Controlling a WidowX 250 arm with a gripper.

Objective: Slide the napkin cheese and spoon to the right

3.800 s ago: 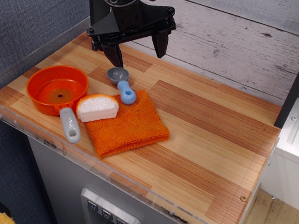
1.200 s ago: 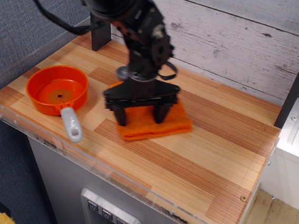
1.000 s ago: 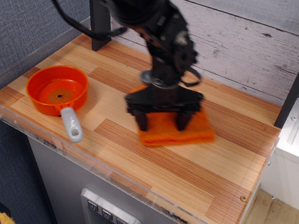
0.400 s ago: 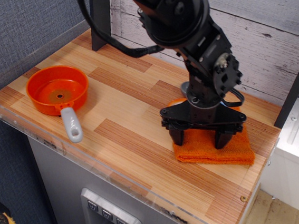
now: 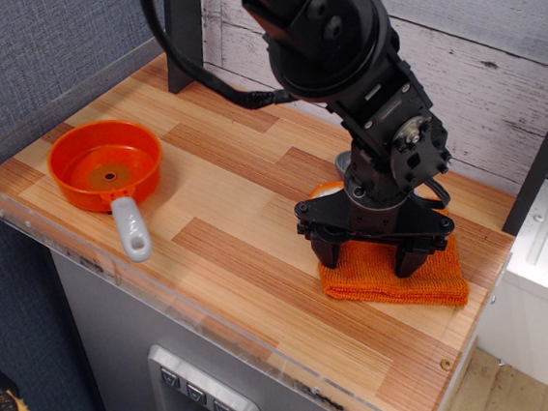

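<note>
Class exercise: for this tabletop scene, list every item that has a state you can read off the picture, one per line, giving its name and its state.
napkin: lying flat near the table's right end, under the gripper.
gripper: jaws spread wide, both fingertips pressed on the napkin.
spoon: grey bowl only just showing behind the arm; rest hidden.
cheese: mostly hidden behind the gripper; only an orange sliver shows.
orange pan: upright, empty, at the left, handle pointing to the front edge.

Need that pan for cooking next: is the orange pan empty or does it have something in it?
Empty. The orange pan sits upright at the table's left end, its inside showing only bare orange floor.
</note>
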